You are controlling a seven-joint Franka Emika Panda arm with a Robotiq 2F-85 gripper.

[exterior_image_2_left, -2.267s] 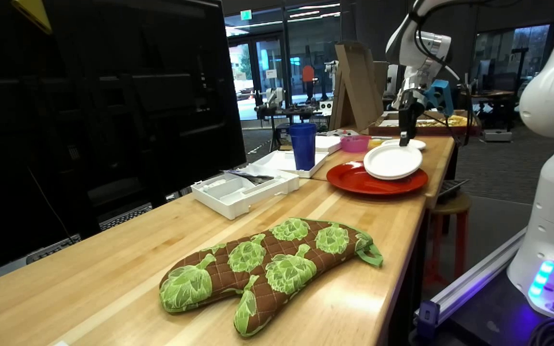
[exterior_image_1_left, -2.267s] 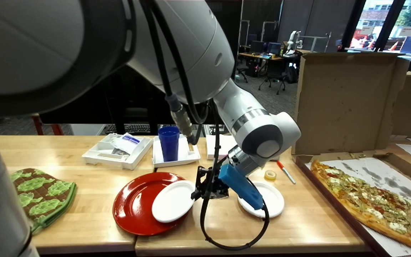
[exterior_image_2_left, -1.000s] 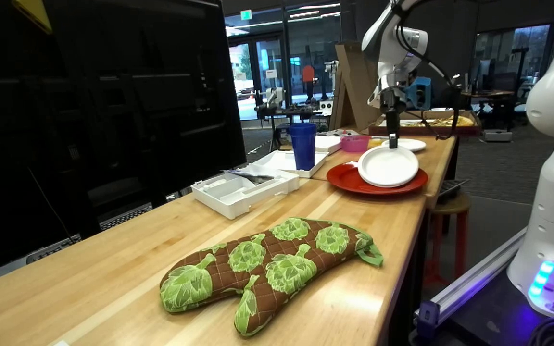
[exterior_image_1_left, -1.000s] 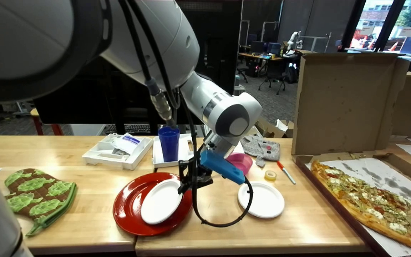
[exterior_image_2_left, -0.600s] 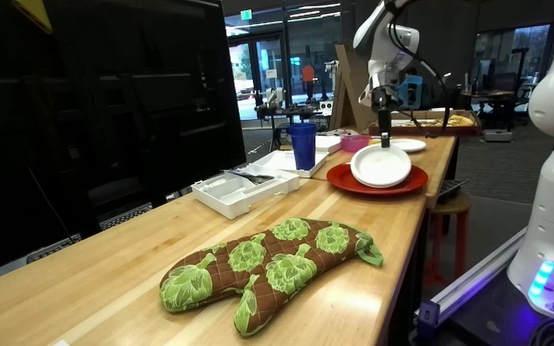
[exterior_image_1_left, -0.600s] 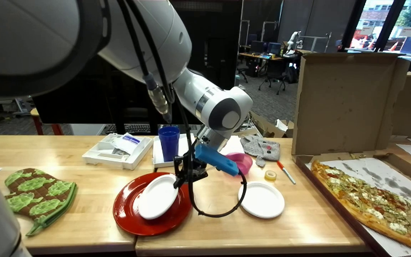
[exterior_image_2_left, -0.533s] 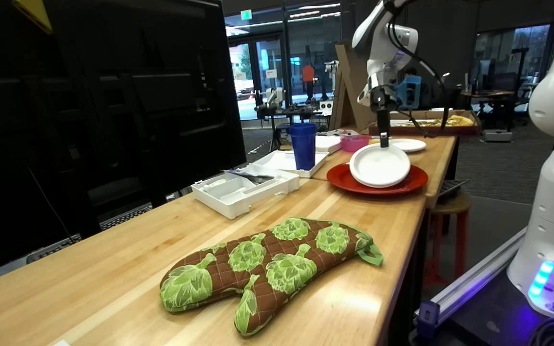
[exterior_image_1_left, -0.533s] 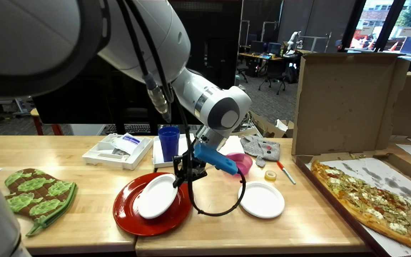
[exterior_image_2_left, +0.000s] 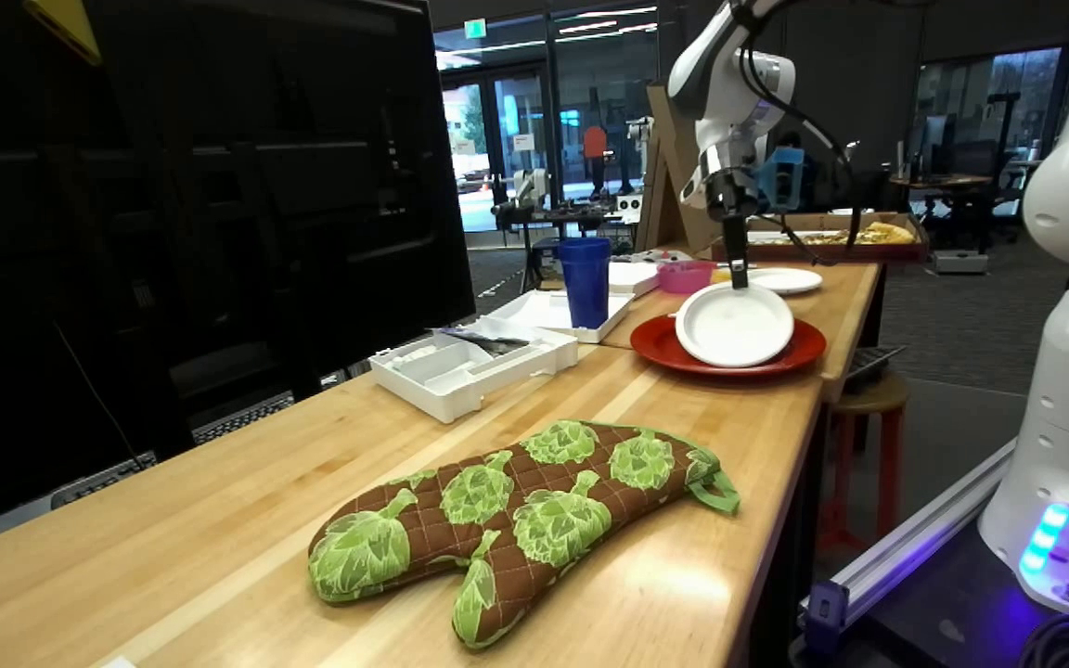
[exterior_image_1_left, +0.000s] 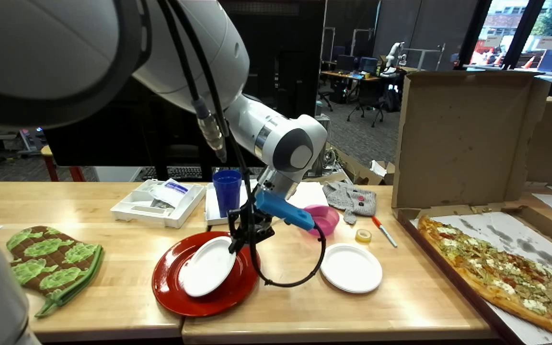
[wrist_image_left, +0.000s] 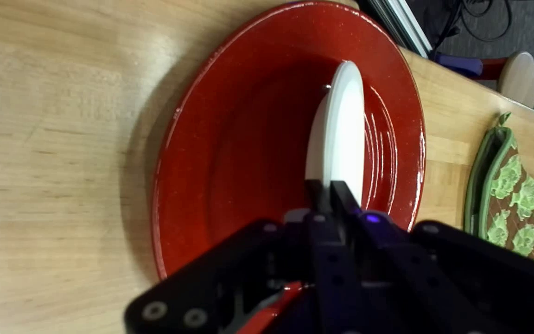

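Near mid-frame, your end effector (wrist_image_left: pixel 326 189) pinches the white plate (wrist_image_left: pixel 348 132) by its rim; it tilts over the red plate (wrist_image_left: pixel 253 162), not yet released.

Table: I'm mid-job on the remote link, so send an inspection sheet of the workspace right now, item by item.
Surface: light wood table, with a seam.
Job's things: white plate tilted over the red plate; contact between them unclear.
Clutter: mitt, cup in a tray, bowl, tape, marker, second plate, open pizza box.
Tool: shut on the white plate's rim.
Cables: black cable loops beside the tool; snags: nothing seen.
Surroundings: stool beside the table; another arm in the background.
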